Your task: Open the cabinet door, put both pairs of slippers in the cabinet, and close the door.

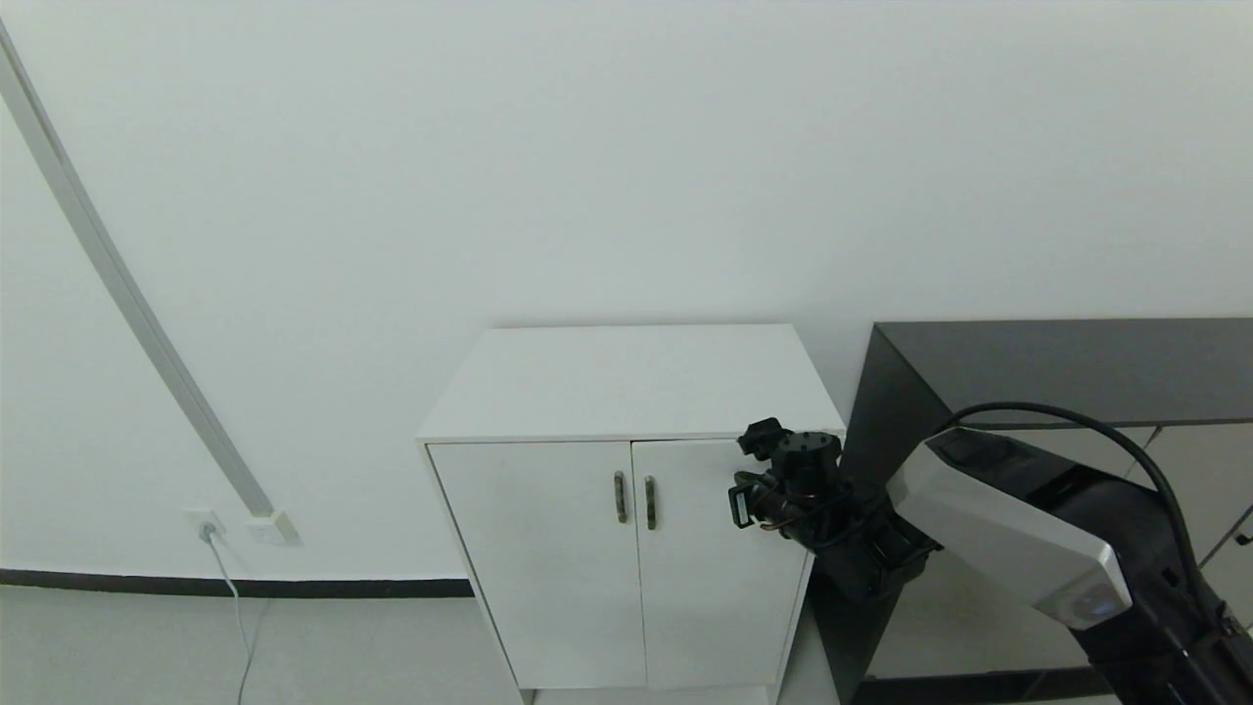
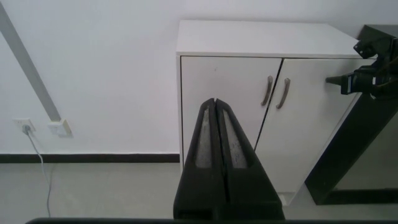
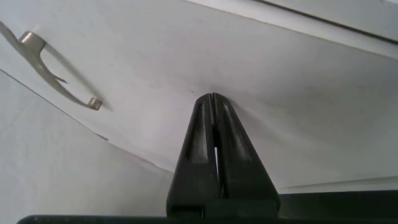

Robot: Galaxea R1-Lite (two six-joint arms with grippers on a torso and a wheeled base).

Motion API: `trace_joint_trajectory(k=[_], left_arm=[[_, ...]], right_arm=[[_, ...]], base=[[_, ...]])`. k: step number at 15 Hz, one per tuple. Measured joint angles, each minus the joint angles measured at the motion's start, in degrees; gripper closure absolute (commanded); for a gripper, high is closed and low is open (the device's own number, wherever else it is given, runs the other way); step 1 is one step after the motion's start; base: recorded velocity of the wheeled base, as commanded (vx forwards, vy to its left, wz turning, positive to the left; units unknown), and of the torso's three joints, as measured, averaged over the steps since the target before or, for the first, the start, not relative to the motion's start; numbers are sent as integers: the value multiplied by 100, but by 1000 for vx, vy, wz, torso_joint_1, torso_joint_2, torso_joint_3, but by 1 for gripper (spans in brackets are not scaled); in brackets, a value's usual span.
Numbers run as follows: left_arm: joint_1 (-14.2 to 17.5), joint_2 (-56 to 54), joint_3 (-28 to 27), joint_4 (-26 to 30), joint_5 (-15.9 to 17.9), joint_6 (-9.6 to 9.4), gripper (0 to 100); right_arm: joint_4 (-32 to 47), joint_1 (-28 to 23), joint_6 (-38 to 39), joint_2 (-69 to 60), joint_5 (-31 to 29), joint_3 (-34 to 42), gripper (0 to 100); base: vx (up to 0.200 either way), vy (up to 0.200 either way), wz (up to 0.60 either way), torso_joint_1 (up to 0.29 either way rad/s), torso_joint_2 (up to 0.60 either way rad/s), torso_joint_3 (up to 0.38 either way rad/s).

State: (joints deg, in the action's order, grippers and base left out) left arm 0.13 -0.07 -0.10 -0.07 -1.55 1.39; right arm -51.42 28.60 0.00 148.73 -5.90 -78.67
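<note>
Two doors of the white cabinet (image 1: 626, 382) are shut, the left door (image 1: 538, 558) and the right door (image 1: 710, 587). They meet in the middle, where the left handle (image 1: 620, 496) and the right handle (image 1: 650, 502) stand upright side by side. The cabinet stands against the wall (image 1: 626, 147).

The right gripper (image 3: 214, 96) is in front of the upper part of the right door, to the right of its handle, with its fingers pressed together. The right wrist view shows the tips right at the door's face, but I cannot tell if they touch it; in the head view the dark wrist covers them.

The left gripper (image 2: 215, 102) also has its fingers together and holds nothing. It is on the near side, well apart from the cabinet, pointing at the left door.

Just to the right of the cabinet stands a dark cabinet (image 1: 1057, 362), and the right arm passes in front of it. On the left, a grey conduit (image 1: 127, 294) slants down the wall to a wall socket (image 1: 206, 524), from which a cable (image 1: 240, 607) hangs to the floor (image 1: 147, 646). A black skirting strip (image 1: 294, 587) runs along the foot of the wall.
</note>
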Motion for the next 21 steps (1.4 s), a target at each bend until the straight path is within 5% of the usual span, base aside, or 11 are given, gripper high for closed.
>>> trace_joint_trajectory(k=[12, 21], left_arm=[[2, 0, 0, 0, -1, 0, 100], [2, 0, 0, 0, -1, 0, 100]], right_arm=[[33, -27, 207, -18, -9, 118, 100], [-1604, -101, 336, -1992, -162, 3763, 100]], base=[[0, 0, 0, 0, 0, 0], [0, 0, 0, 0, 0, 0]])
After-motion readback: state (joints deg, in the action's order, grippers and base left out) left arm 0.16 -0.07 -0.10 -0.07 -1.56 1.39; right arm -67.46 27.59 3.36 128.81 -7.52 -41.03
